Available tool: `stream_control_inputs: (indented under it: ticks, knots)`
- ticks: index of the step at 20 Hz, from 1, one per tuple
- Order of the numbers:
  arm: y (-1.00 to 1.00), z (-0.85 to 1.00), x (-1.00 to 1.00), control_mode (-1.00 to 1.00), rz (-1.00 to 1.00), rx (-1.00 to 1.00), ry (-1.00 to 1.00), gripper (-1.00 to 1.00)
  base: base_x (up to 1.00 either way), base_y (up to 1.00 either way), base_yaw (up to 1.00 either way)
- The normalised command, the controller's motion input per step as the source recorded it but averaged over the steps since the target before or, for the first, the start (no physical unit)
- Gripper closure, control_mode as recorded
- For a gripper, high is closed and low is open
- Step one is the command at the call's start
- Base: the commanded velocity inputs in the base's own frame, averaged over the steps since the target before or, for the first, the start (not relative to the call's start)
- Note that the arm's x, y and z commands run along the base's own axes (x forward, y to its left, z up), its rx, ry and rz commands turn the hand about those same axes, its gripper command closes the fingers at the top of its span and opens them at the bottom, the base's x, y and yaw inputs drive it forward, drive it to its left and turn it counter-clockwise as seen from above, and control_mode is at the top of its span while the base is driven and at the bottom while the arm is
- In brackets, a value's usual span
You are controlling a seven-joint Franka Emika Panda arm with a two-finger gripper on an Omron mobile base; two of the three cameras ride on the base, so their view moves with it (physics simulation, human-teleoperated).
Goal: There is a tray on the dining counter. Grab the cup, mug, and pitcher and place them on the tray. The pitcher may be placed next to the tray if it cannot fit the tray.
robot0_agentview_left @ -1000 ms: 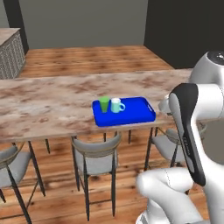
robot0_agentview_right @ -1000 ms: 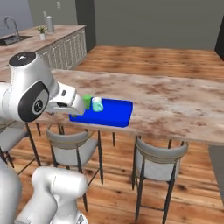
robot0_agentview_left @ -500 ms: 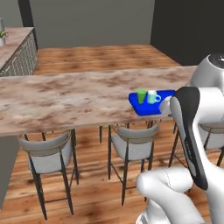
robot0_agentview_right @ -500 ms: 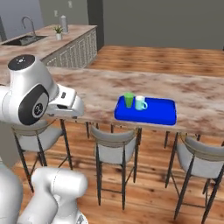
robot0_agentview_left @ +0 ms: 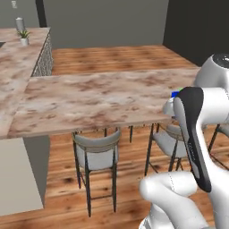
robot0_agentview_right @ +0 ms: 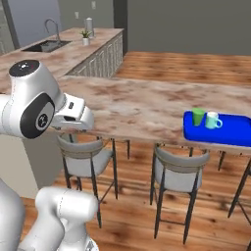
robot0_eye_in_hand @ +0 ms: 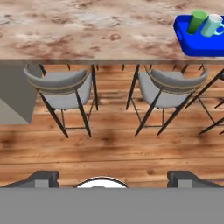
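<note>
Right base view: green cup (robot0_agentview_right: pixel 198 116) and teal mug (robot0_agentview_right: pixel 213 120) standing on blue tray (robot0_agentview_right: pixel 230 131) near worktop (robot0_agentview_right: pixel 147 105) front edge. Pincer (robot0_eye_in_hand: pixel 112 177) spread, empty. Pitcher outstanding; next: locate, approach.

You've got the tray (robot0_agentview_right: pixel 230 130) sitting on the tabletop (robot0_agentview_right: pixel 142 105) near its front edge, off to the right. On the tray's left end, the cup (robot0_agentview_right: pixel 198 116) stands just left of the mug (robot0_agentview_right: pixel 212 120), side by side. Several stools (robot0_agentview_right: pixel 179 174) tuck under the front edge.
</note>
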Motion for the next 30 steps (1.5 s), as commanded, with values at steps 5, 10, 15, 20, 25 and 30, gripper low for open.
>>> stream_control_inputs:
  ticks: [5,10,15,20,25,30]
  knots:
    - [0.00,0.00,0.00,1.00,0.00,0.00,0.00,-1.00,0.04,1.00,0.00]
    - [0.00,0.00,0.00,1.00,0.00,0.00,0.00,-1.00,0.06,1.00,0.00]
    - [0.00,0.00,0.00,1.00,0.00,0.00,0.00,-1.00,0.10,1.00,0.00]
    - [0.00,0.00,0.00,1.00,0.00,0.00,0.00,-1.00,0.11,1.00,0.00]
    - [0.00,0.00,0.00,1.00,0.00,0.00,0.00,-1.00,0.11,1.00,0.00]
    - [0.00,0.00,0.00,1.00,0.00,0.00,0.00,-1.00,0.27,1.00,0.00]
